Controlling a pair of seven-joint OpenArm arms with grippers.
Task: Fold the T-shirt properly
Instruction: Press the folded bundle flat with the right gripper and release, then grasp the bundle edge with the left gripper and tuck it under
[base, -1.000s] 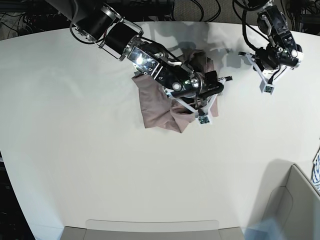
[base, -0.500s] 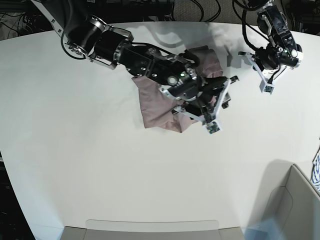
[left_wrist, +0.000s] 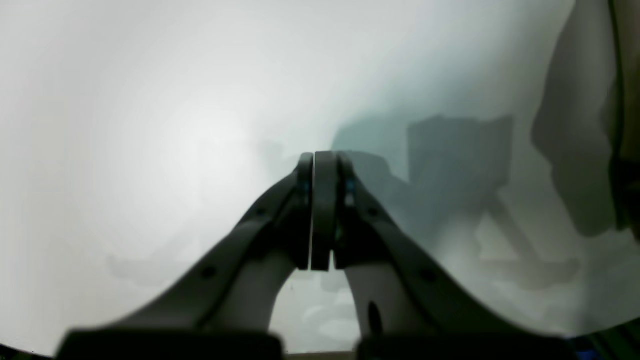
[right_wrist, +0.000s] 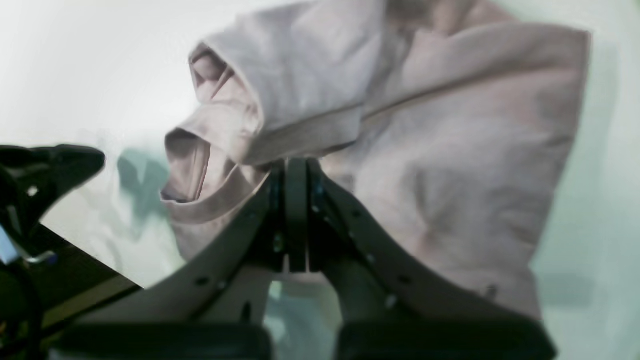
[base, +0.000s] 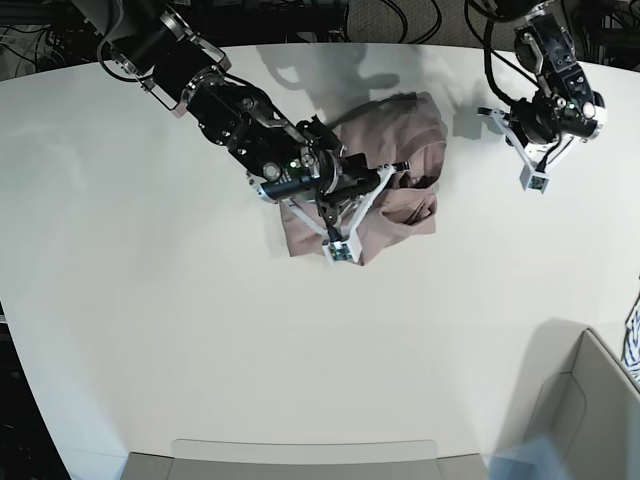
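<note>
The dusty-pink T-shirt (base: 400, 205) lies bunched on the white table, its upper part (base: 385, 125) doubled over. In the right wrist view the T-shirt (right_wrist: 450, 150) fills the frame, with a rolled sleeve opening (right_wrist: 200, 150) at the left. My right gripper (base: 398, 167) is over the shirt's middle. In its wrist view the right gripper (right_wrist: 295, 167) is shut, its tips well above the shirt; no cloth shows between the jaws. My left gripper (base: 484, 110) is shut and empty, right of the shirt. In its own wrist view the left gripper (left_wrist: 320, 160) is over bare table.
A grey bin (base: 590, 400) stands at the front right, with a blue-and-white patterned cloth (base: 634, 325) at the right edge. A grey tray edge (base: 300, 458) is at the front. The table's edge (right_wrist: 90, 295) shows lower left in the right wrist view.
My right arm has swung left and back across the shirt, uncovering its right side, which now lies doubled over. The left arm has not moved.
</note>
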